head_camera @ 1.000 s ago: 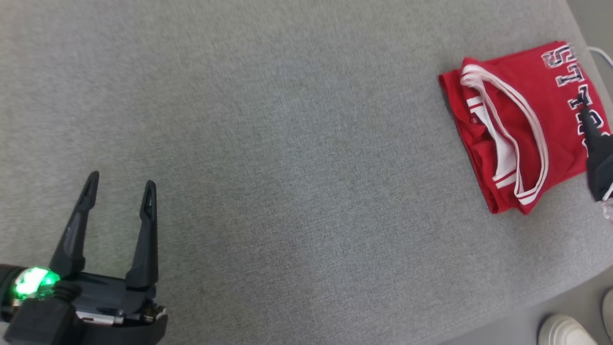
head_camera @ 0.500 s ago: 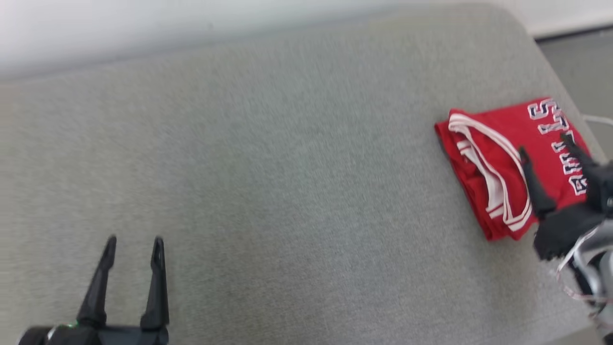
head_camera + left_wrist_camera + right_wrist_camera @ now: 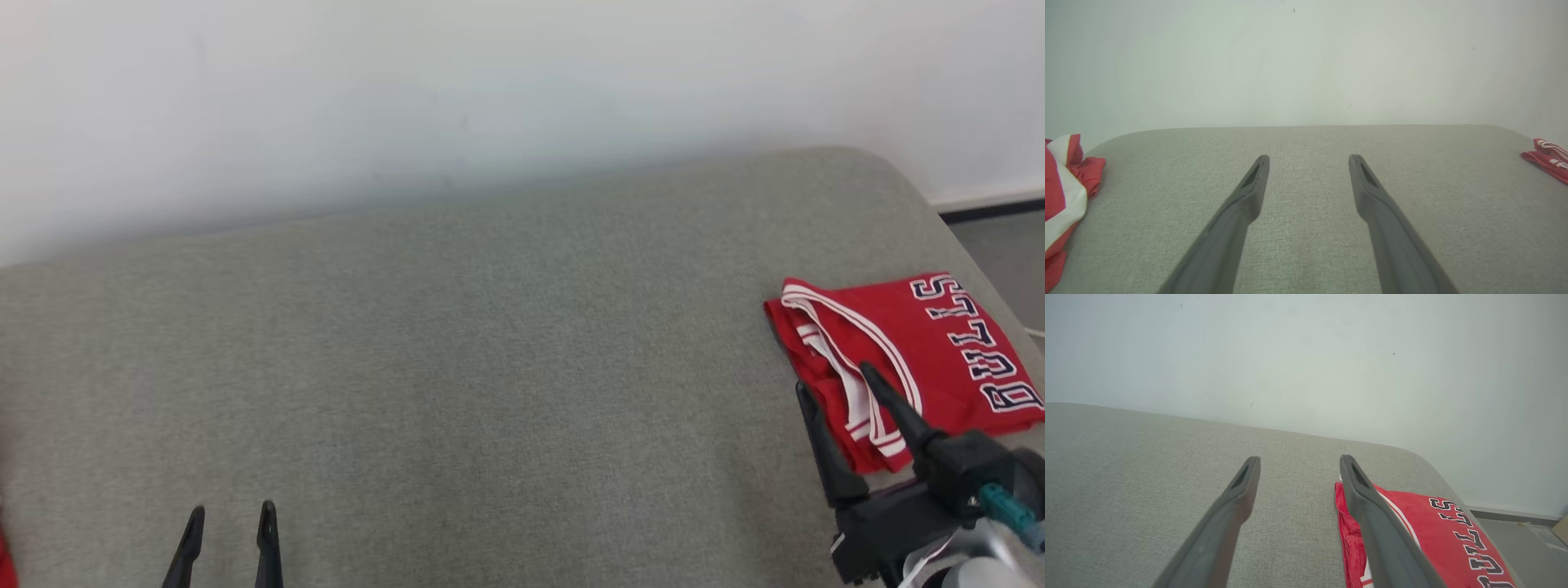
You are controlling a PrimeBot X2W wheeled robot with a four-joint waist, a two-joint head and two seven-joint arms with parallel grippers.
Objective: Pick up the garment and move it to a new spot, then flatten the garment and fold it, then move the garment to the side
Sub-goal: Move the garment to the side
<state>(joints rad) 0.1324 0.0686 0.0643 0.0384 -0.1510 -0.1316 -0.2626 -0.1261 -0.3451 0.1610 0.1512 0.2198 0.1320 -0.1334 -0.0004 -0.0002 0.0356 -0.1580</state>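
The garment (image 3: pixel 939 351) is a red jersey with white trim and "BULLS" lettering, folded into a flat packet at the right end of the grey cushioned surface (image 3: pixel 490 367). It also appears in the right wrist view (image 3: pixel 1433 539) and at the far right of the left wrist view (image 3: pixel 1547 159). My right gripper (image 3: pixel 833 384) is open and empty, its fingers over the packet's near left edge. My left gripper (image 3: pixel 231 518) is open and empty at the lower left, above bare fabric (image 3: pixel 1306 228).
A second red and white cloth (image 3: pixel 1065 196) lies bunched at the left end of the surface. A pale wall (image 3: pixel 490 98) rises behind the far edge. Grey floor (image 3: pixel 1004 245) shows past the rounded right end.
The head camera has tilted upward, bringing the wall into view and shifting everything down. The right gripper has drawn back from over the jersey toward its near left edge.
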